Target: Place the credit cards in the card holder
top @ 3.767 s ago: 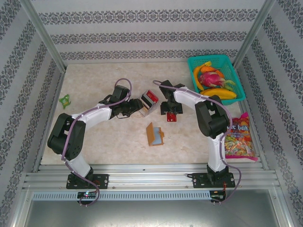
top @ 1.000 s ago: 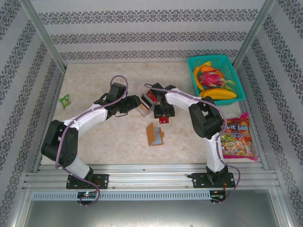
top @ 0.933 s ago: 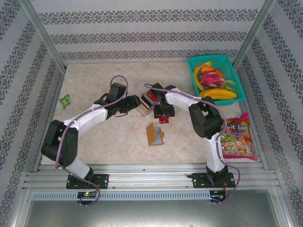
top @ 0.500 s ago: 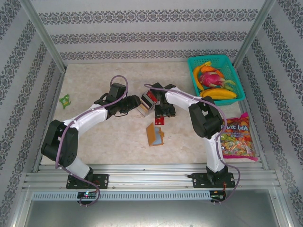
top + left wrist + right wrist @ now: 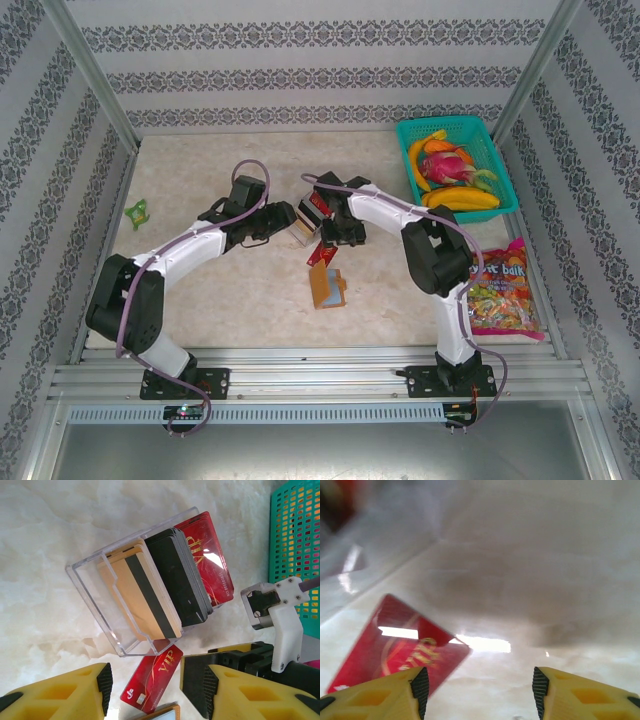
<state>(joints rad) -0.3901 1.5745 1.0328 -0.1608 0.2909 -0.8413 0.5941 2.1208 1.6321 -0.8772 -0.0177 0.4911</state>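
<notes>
A red credit card (image 5: 320,253) lies flat on the table between the clear box (image 5: 310,218) and the orange-tan card holder (image 5: 326,285). In the left wrist view the box (image 5: 100,580) holds tan cards (image 5: 142,597), black cards (image 5: 182,582) and another red card (image 5: 210,555) standing on edge. The loose red card (image 5: 152,682) lies just below the box, with a corner of the card holder (image 5: 162,714) beside it. My left gripper (image 5: 145,687) hangs open to the left of the box, empty. My right gripper (image 5: 477,690) is open and empty, with the red card (image 5: 390,650) on the table at its left finger.
A teal basket of fruit (image 5: 500,160) stands at the back right, and its mesh (image 5: 295,535) shows in the left wrist view. A candy bag (image 5: 505,290) lies at the right edge. A small green toy (image 5: 137,211) sits far left. The right arm's wrist (image 5: 285,625) is close to my left fingers.
The red card that was at my right gripper's tip now lies loose on the table, further left. My right gripper has drawn back toward the box. The left arm has barely moved.
</notes>
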